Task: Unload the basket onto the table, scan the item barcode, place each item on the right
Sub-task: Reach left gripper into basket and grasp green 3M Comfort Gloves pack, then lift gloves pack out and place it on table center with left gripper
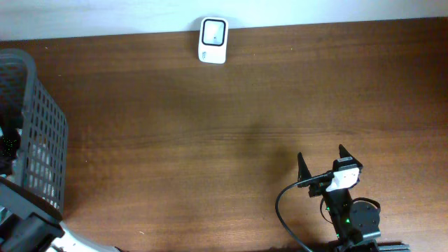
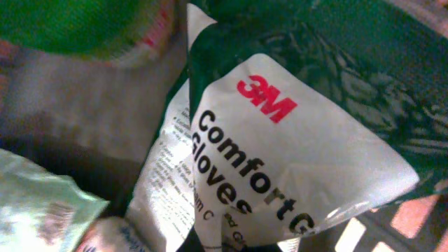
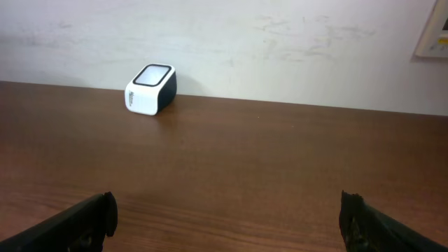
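From above, the white box-shaped barcode scanner (image 1: pixel 213 40) stands at the far edge of the brown wooden table (image 1: pixel 210 126), well apart from the dark grey plastic mesh basket (image 1: pixel 43 140) at the left end. The left arm (image 1: pixel 31 234) reaches towards that basket, and its end is hidden from this camera. The right gripper (image 1: pixel 323 162) waits near the front edge with its fingers spread and nothing between them. No item lies on the table, so the scan is judged not yet begun. An item must first leave the basket, be carried across and have its barcode turned to the scanner.

In the left wrist view, a white-and-green glove packet (image 2: pixel 280 154) fills the frame, lying tilted among other goods in the basket. It reads "3M" in red and "Comfort Gloves" in bold black; the smaller print beside it is too blurred to read, and no barcode shows. A blurred green item (image 2: pixel 84 28) sits above it and a pale green packet (image 2: pixel 35 203) below left. The left gripper is clenched, but only its fingertips show at the bottom edge, so whether it pinches the packet cannot be told.

In the right wrist view, the scanner (image 3: pixel 150 89) sits against the pale wall (image 3: pixel 280 49) with no legible marking, and the right gripper (image 3: pixel 227 203) is released and empty.
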You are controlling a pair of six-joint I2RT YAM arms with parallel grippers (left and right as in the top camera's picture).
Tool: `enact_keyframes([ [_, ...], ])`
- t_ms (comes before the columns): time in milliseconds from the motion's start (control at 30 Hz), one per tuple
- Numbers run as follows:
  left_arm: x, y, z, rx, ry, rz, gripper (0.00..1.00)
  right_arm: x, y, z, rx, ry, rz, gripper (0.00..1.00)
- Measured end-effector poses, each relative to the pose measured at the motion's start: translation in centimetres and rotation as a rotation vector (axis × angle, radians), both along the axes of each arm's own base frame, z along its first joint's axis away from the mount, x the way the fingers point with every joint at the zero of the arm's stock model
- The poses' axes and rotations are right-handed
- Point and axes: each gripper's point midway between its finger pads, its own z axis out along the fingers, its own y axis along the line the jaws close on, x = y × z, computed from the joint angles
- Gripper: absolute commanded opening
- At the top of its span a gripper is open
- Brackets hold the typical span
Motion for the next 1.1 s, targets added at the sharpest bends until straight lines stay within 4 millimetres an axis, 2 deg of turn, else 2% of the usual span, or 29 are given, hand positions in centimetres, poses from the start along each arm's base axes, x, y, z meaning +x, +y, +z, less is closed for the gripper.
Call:
enact_keyframes([
  [100,0.7,0.7,2.7,0.029,-0.041,0.028,0.00,0.0,0.0,0.0,0.000,0.000,0.000,0.98],
  [133,0.9,0.8,4.4,0.048,-0.073,0.048,0.00,0.0,0.0,0.0,0.000,0.000,0.000,0.98],
  [233,1.1,1.0,12.6,0.167,-0.244,0.117,0.00,0.0,0.0,0.0,0.000,0.000,0.000,0.98],
  [267,0.8,0.5,16.8,0.223,-0.333,0.139,0.00,0.0,0.0,0.0,0.000,0.000,0.001,0.98],
  [300,0.5,-0.2,19.4,0.257,-0.391,0.150,0.00,0.0,0.0,0.0,0.000,0.000,0.000,0.98],
  [333,0.1,-1.6,23.6,0.310,-0.489,0.156,0.00,0.0,0.0,0.0,0.000,0.000,0.000,0.98],
  [367,-0.6,-4.3,29.0,0.370,-0.615,0.142,0.00,0.0,0.0,0.0,0.000,0.000,0.000,0.98],
  [400,-0.8,-5.7,31.4,0.400,-0.678,0.128,0.00,0.0,0.0,0.0,0.000,0.000,0.000,0.98],
  [433,-0.9,-8.3,34.4,0.427,-0.765,0.086,0.00,0.0,0.0,0.0,0.000,0.000,0.000,0.98],
  [533,-2.4,-16.2,40.2,0.441,-0.953,-0.061,0.00,0.0,0.0,0.0,0.000,0.000,0.001,0.98],
  [600,-3.4,-19.9,41.7,0.413,-1.015,-0.133,0.00,0.0,0.0,0.0,0.000,0.000,0.001,0.98],
  [633,-3.4,-21.8,41.6,0.373,-1.021,-0.177,0.00,0.0,0.0,0.0,0.000,0.000,0.001,0.98],
  [667,-3.1,-24.5,40.5,0.291,-1.004,-0.242,0.00,0.0,0.0,0.0,0.000,0.000,0.001,0.98],
  [700,-2.6,-25.8,39.4,0.233,-0.975,-0.266,0.00,0.0,0.0,0.0,0.000,0.000,0.000,0.98],
  [767,-1.0,-28.9,35.1,0.105,-0.837,-0.329,0.00,0.0,0.0,0.0,0.001,0.000,0.000,0.98],
  [800,0.2,-30.3,32.2,0.039,-0.752,-0.349,0.00,0.0,0.0,0.0,0.000,0.000,0.001,0.98],
  [933,4.7,-35.4,18.4,-0.159,-0.346,-0.336,0.00,0.0,0.0,0.0,0.000,0.000,0.000,0.98],
  [1000,5.9,-37.4,14.1,-0.198,-0.225,-0.329,0.00,0.0,0.0,0.0,0.000,0.000,0.000,0.98],
  [1067,7.1,-40.9,9.0,-0.219,-0.099,-0.368,0.00,0.0,0.0,0.0,0.000,0.000,0.000,0.98],
  [1100,7.5,-41.9,7.7,-0.222,-0.076,-0.381,0.00,0.0,0.0,0.0,0.000,0.000,0.001,0.98],
])
